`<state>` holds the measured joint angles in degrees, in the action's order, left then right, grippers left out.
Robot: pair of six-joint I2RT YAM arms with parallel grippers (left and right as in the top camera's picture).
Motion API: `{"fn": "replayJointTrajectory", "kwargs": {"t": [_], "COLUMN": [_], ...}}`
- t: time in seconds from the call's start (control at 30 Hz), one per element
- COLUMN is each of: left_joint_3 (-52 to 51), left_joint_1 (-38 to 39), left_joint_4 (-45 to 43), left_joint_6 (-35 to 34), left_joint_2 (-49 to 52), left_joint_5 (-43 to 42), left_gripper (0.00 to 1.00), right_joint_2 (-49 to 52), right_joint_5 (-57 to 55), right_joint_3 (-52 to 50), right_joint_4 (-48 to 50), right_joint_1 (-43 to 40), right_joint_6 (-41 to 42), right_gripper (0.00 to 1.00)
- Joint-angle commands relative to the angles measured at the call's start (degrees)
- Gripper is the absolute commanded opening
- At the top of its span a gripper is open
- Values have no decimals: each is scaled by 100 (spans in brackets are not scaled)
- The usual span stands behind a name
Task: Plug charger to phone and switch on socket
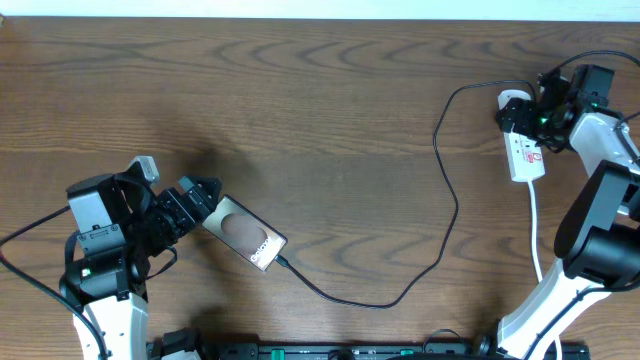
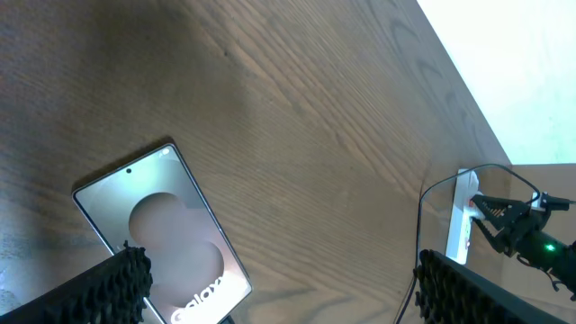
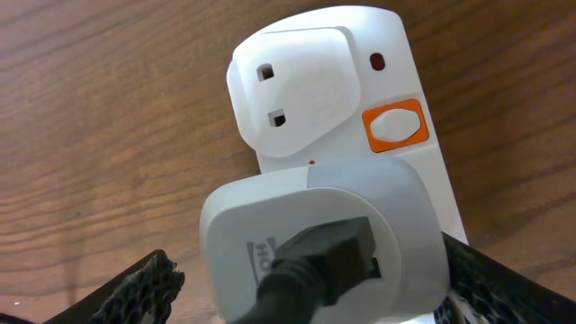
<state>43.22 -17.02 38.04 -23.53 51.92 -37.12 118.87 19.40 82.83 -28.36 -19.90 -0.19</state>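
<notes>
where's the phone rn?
Overhead view: the phone lies flat at the lower left of the table, one end by the left gripper, the charger cable meeting its other end.

phone: a flat silvery-grey slab with a brownish oval picture and white lettering is being shown face up, lying slanted on the wooden table, low on the left side.
charger cable: a thin black line is being run from the phone's lower right end, dipping toward the near edge, then curving up to the far right.
charger adapter: a white block, entered by the black cable, is being shown seated in the socket.
socket: a narrow white strip is being seen lying flat at the far right, well apart from the phone; its thick white lead is being trailed toward the near edge.
switch: a white rocker in an orange frame is being shown beside an unoccupied outlet; its position cannot be told.
</notes>
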Motion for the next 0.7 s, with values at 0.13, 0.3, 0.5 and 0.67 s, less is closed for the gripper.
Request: {"fn": "replayJointTrajectory", "kwargs": {"t": [0.13, 0.3, 0.5, 0.67], "left_joint_3": [90, 90, 90, 90], "left_joint_1": [11, 11, 11, 11], "left_joint_4": [11, 28, 48, 52], "left_joint_6": [57, 57, 57, 57], "left_joint_2": [-33, -33, -33, -33], "left_joint_5": [35, 35, 35, 35], "left_gripper": [92, 92, 92, 92], "right_joint_2": [-24, -85, -85, -87], "right_joint_5": [566, 555, 549, 557], "right_joint_3": [-184, -184, -184, -184], "right_joint_4": [-686, -739, -721, -772], "right_joint_1": [90, 81, 81, 81], "right_joint_6": [249, 227, 227, 229], "right_gripper": [89, 89, 90, 91]}}
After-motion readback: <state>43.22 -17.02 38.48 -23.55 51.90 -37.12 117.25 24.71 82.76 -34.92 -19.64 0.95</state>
